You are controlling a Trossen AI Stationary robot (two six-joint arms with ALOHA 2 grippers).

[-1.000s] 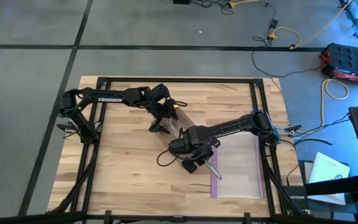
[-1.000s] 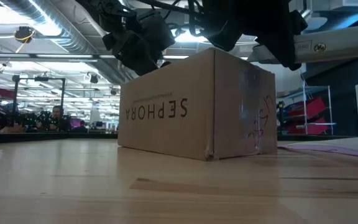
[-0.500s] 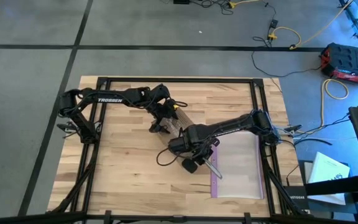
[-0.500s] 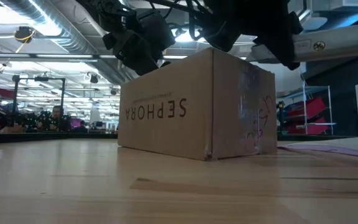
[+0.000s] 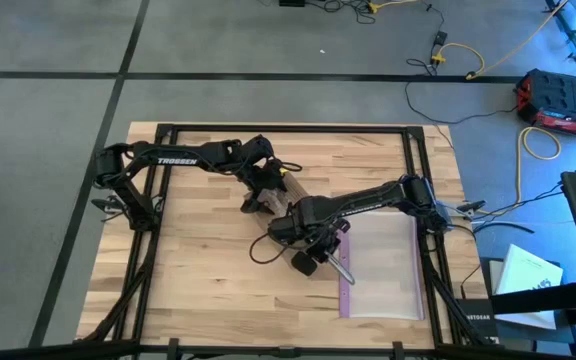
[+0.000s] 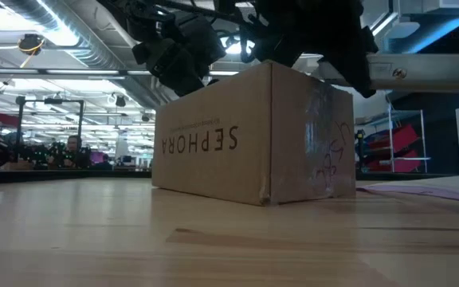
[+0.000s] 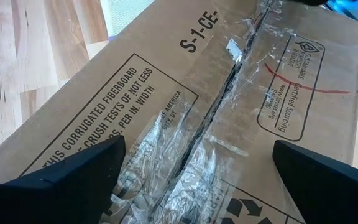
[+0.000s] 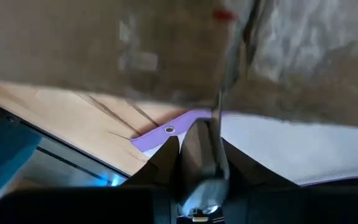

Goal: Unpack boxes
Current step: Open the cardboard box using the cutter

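One brown cardboard box (image 6: 253,135) with black "SEPHORA" lettering rests upside down on the wooden table; its taped top seam (image 7: 222,93) fills the left wrist view. In the high view the box (image 5: 286,196) is mostly hidden under both arms. My left gripper (image 7: 197,177) is open, its fingers spread above the box's top on either side of the seam. My right gripper (image 8: 201,180) is shut on a small grey knife-like tool (image 8: 201,155) at the box's taped side, over the box's right part in the low view (image 6: 325,40). My left gripper hovers close over the box's top; I cannot tell whether its fingers touch the cardboard. My right gripper pinches the grey tool's handle (image 8: 199,163) between its two fingers. The thin blade (image 8: 219,106) sticks out ahead of the fingers and reaches the box's taped surface.
A clear plastic bag with a purple zip edge (image 5: 383,265) lies flat on the table to the right of the box, near the right frame rail. Bare wood lies along the table's near left part (image 5: 188,270).
My right gripper has shifted a little toward the table's left edge with the tool, along the box. The box and my left gripper have stayed where they were.
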